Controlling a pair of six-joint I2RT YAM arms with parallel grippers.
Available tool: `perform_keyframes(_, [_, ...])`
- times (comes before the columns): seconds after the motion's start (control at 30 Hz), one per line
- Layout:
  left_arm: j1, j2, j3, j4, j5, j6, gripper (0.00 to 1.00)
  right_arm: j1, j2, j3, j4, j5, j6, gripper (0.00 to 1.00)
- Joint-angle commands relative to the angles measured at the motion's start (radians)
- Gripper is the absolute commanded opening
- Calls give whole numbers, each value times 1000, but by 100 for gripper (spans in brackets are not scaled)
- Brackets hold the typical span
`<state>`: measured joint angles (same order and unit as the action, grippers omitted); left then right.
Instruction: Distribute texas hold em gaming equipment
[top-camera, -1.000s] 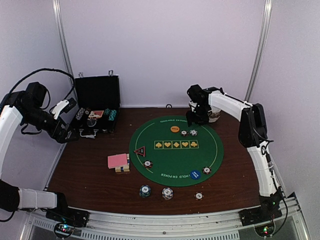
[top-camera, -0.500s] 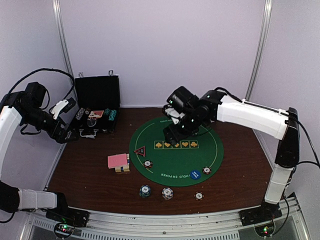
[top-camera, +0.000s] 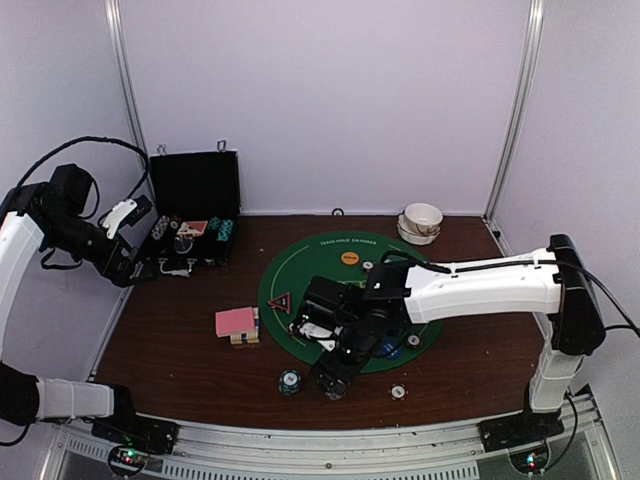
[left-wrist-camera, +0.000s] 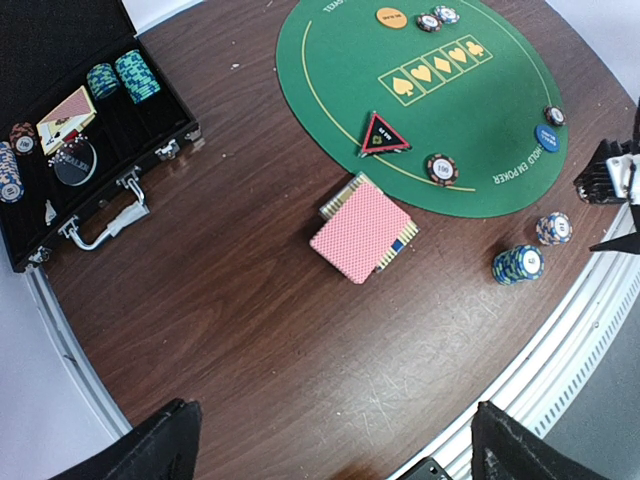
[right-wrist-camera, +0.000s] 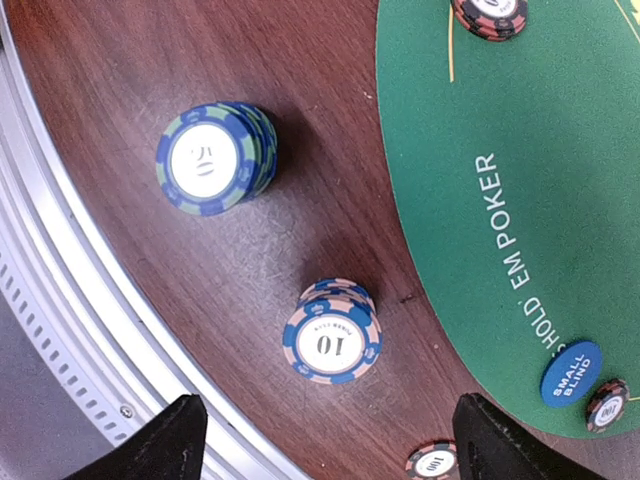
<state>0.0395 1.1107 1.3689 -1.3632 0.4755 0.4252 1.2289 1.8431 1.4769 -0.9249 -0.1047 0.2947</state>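
Left pincer (left-wrist-camera: 332, 420): hangs high by the black case (top-camera: 190, 215), fingers wide, holding nothing. No change over the last second.

Pink cards (left-wrist-camera: 362, 233): one pile on the bare desk (left-wrist-camera: 230, 320), just beside the left rim of the green mat (left-wrist-camera: 330, 70). Not yet dealt.

Triangle marker (left-wrist-camera: 383, 133): on the mat's left part, with a lone chip (left-wrist-camera: 441, 168) near it.

Right pincer (right-wrist-camera: 325, 420): the one real change. A second ago it was at the white bowls (top-camera: 422, 222) in the far right corner. Half a second ago it was crossing the mat. Now it is low over the near edge of the desk. Fingers wide, nothing between them.

Chip stacks: the green-blue stack (right-wrist-camera: 213, 158) and the pink-blue stack (right-wrist-camera: 330, 340) both stand on bare wood off the mat, well apart. The pink-blue one sits nearly centred ahead of the open fingers, not touched.

Blue disc (right-wrist-camera: 572, 373): on the mat's near rim, a small chip touching or just beside it.

Reading: the swing was a reach, nothing carried. Likely next is closing on the pink-blue stack to share chips out
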Motion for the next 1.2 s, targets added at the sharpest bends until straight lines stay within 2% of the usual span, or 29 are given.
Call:
perform_keyframes(0.0, [7, -11, 18, -5, 11, 4, 98, 8, 68, 0, 33, -33, 3, 88])
perform_keyframes(0.43, [7, -11, 22, -7, 11, 6, 98, 6, 164, 46, 38, -10, -29, 81])
perform_keyframes(1.03, [6, -8, 22, -7, 11, 6, 98, -5, 186, 62, 31, -7, -37, 59])
perform_keyframes(1.17, [6, -9, 24, -7, 11, 6, 98, -6, 184, 63, 28, -8, -36, 50])
